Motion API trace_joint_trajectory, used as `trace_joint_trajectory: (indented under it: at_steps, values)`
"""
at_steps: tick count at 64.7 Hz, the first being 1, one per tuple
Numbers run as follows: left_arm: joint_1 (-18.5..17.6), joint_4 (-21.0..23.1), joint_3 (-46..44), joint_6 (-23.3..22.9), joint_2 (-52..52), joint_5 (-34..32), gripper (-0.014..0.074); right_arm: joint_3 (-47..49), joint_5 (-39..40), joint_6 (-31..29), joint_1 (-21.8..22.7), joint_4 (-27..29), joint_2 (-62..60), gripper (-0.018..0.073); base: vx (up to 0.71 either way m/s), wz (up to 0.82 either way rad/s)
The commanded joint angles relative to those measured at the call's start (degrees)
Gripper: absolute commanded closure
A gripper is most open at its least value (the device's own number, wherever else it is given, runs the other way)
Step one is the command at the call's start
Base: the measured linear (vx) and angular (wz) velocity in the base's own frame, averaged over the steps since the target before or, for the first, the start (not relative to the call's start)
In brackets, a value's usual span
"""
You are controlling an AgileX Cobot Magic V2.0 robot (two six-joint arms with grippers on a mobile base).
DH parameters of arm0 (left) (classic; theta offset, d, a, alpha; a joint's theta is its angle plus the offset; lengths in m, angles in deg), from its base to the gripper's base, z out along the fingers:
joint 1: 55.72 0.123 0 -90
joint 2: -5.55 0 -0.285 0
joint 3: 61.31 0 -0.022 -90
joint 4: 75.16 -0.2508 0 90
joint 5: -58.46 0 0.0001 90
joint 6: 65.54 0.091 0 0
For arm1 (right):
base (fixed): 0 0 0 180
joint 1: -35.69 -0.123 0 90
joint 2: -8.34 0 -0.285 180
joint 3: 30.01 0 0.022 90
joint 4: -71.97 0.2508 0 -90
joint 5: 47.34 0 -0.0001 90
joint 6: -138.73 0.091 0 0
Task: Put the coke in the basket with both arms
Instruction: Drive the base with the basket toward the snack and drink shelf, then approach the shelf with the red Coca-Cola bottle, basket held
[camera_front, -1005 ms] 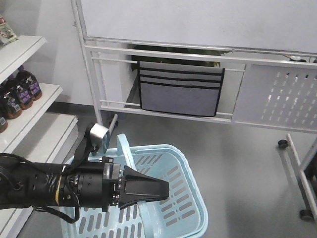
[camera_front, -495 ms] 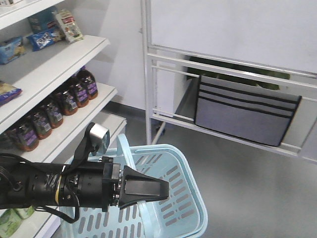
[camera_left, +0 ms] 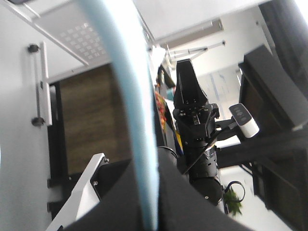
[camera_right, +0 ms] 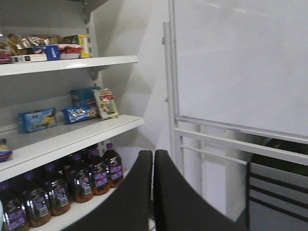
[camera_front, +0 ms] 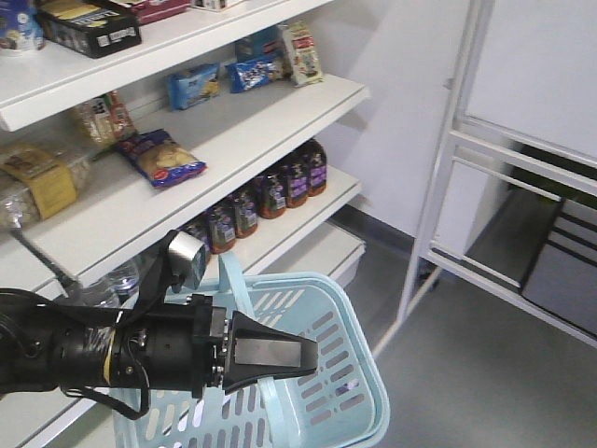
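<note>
The left end effector (camera_front: 311, 356), pointing to 3 o'clock, pinches the basket (camera_front: 289, 278) by its handle (camera_left: 139, 144); the right end effector (camera_right: 153, 159), pointing to 12 o'clock, is pressed together.

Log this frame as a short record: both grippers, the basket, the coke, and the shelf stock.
left gripper: shut on the strap handle of the pale blue slotted plastic basket
right gripper: shut, holding nothing
red-capped coke bottle: not in view
basket interior: no bottle in the visible part
white shelves: dark bottles with purple labels below, snack packets above
</note>
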Motion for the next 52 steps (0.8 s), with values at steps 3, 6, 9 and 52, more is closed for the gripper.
trace_joint_trajectory:
  at_steps: [3,6,9,52]
  values:
    - [-0.2,3.5,-1.3,0.6,-2.2,-12.4,0.0603,-1.0,4.4,-0.3,0.3,-0.4,-0.6,0.0564,0.14,0.56]
    - [-0.2,3.5,-1.3,0.6,-2.2,-12.4,0.0603,-1.0,4.4,-0.3,0.3,-0.4,-0.6,0.0564,0.14,0.56]
    - [-0.2,3.5,-1.3,0.6,-2.2,-12.4,0.0603,-1.0,4.4,-0.3,0.3,-0.4,-0.6,0.0564,0.13,0.55]
    - [-0.2,3.5,-1.3,0.6,-2.2,-12.4,0.0601,-1.0,4.4,-0.3,0.3,-0.4,-0.6,0.0564,0.11,0.55]
